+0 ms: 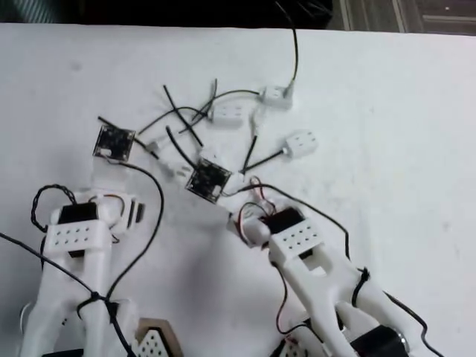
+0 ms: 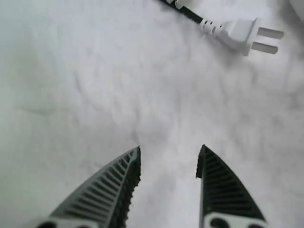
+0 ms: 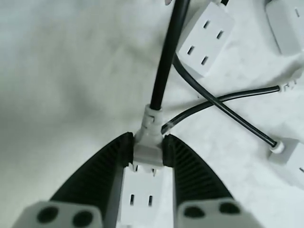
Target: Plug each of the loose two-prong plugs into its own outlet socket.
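Right gripper clenches a plug at an outlet socket; left gripper gapes, a loose plug nearby.

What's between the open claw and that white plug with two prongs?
Just bare white table. In the left wrist view the left gripper is open and the two-prong plug lies apart from it.
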